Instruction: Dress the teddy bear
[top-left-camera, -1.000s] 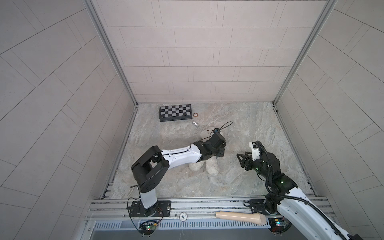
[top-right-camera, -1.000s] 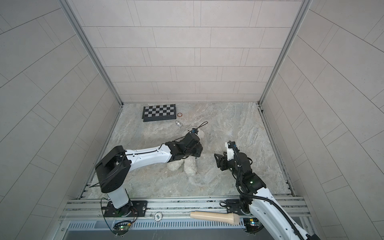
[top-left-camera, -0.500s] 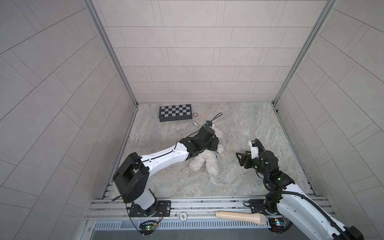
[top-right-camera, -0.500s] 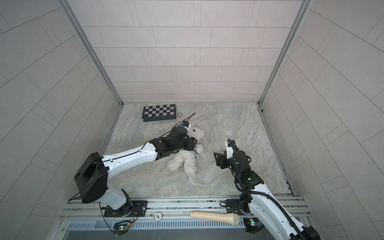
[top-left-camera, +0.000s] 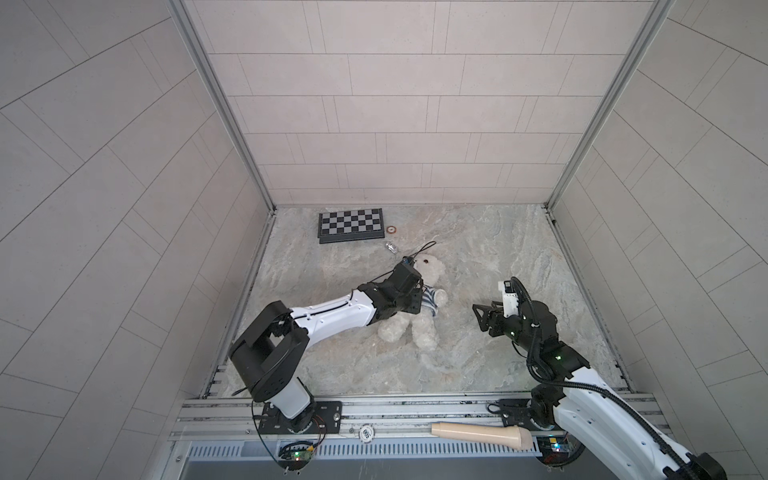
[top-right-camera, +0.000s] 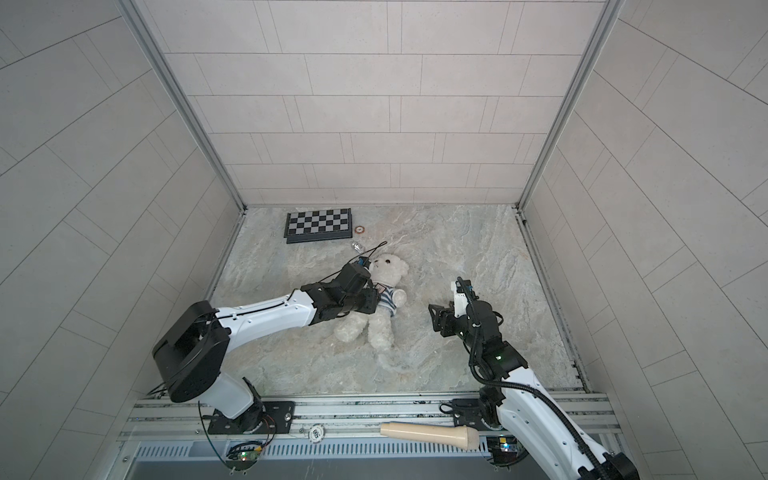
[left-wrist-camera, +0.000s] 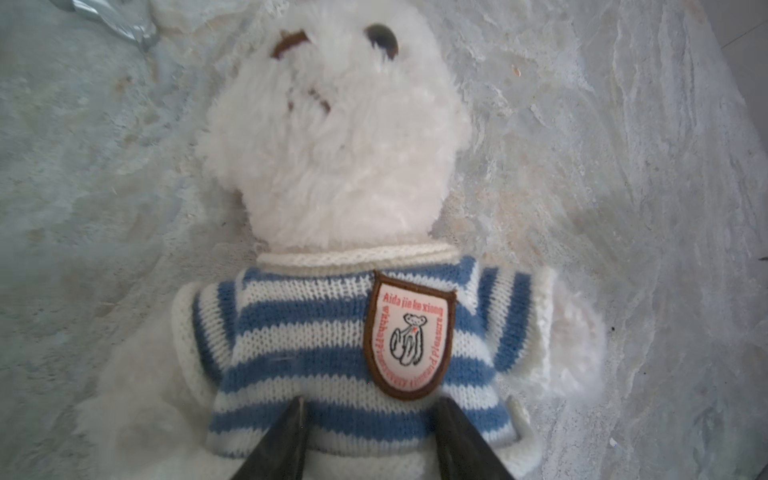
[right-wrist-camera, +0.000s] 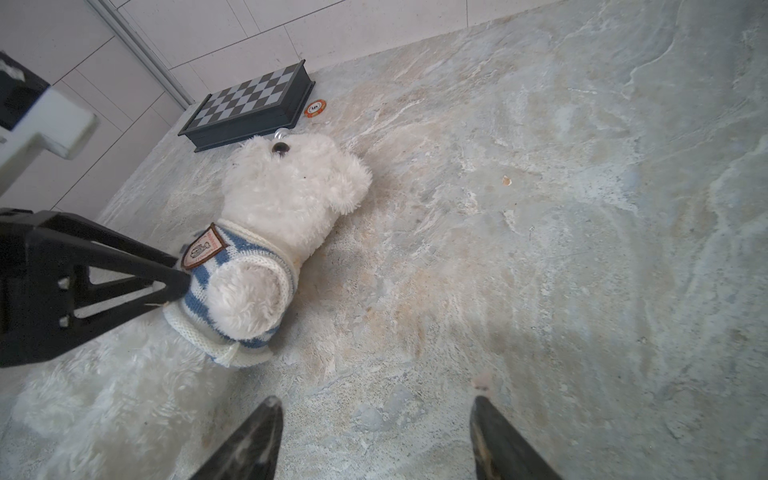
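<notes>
Left gripper (left-wrist-camera: 370, 405) sits over the belly of the teddy bear (left-wrist-camera: 332, 145). Its 2 fingers (left-wrist-camera: 286, 440) are spread apart, and the lower part of the blue and white striped sweater (left-wrist-camera: 299, 332) lies flat, not bunched, between them. In the right wrist view, 1 black fingertip meets the knit just beside the shield-shaped badge (right-wrist-camera: 203, 247); whether it presses in cannot be told. Nothing is pinched.

The bear lies on its back on the marble tabletop (top-left-camera: 498, 257), near the middle. Its head points toward the back wall and its 2 legs toward the front rail. The sweater is on its torso, with the collar at the neck and both arms out through the sleeves. In both top views the left arm reaches in from the left and covers the side of the bear nearest to it.

The right gripper (right-wrist-camera: 374, 403) is to the right of the bear, well apart from it, and points toward it. Its jaws are wide apart, with only bare tabletop between them.

Beyond the bear's head, a chessboard (top-left-camera: 351, 224) lies by the back wall, with a poker chip (top-left-camera: 391, 229) just beside its right end. A small shiny object (top-left-camera: 390, 248) lies between the board and the bear's head.
</notes>
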